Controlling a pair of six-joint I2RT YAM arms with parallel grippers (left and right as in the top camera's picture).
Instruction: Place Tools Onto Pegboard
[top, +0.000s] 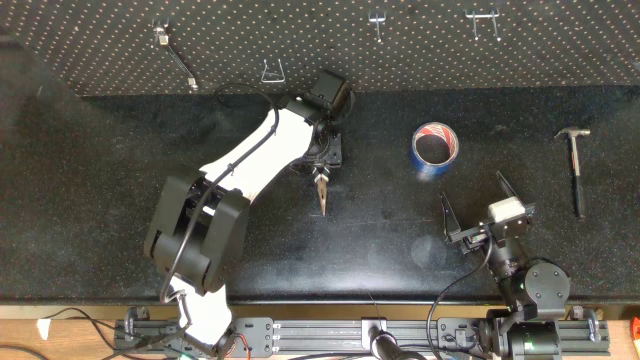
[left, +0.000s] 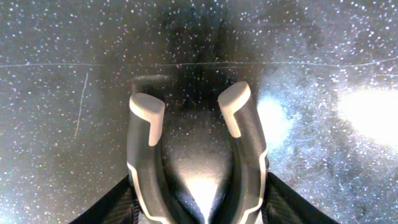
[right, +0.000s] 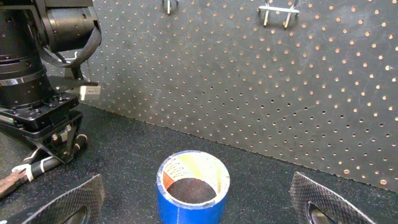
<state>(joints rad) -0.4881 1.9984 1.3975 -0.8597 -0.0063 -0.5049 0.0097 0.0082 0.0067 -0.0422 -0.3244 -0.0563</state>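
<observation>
The pliers (top: 322, 190) lie on the black table with the rusty nose toward the front edge. My left gripper (top: 325, 160) stands down over their handles. In the left wrist view the two grey-tipped pliers handles (left: 147, 121) sit between my left gripper (left: 199, 196) fingers, which press on them from both sides. The right wrist view has the pliers (right: 18, 174) under the left arm. My right gripper (top: 473, 205) hovers open near the front right, with the blue tape roll (right: 191, 186) just ahead of the right gripper (right: 196, 186). A hammer (top: 575, 170) lies at far right.
The tape roll (top: 436, 148) stands upright right of centre. The pegboard (top: 420, 50) runs along the back with empty hooks (top: 271, 72) (top: 377, 20) (top: 483, 20) and a black cable-like item (top: 175, 55) hanging at left. Metal hooks (right: 278, 12) show above the tape.
</observation>
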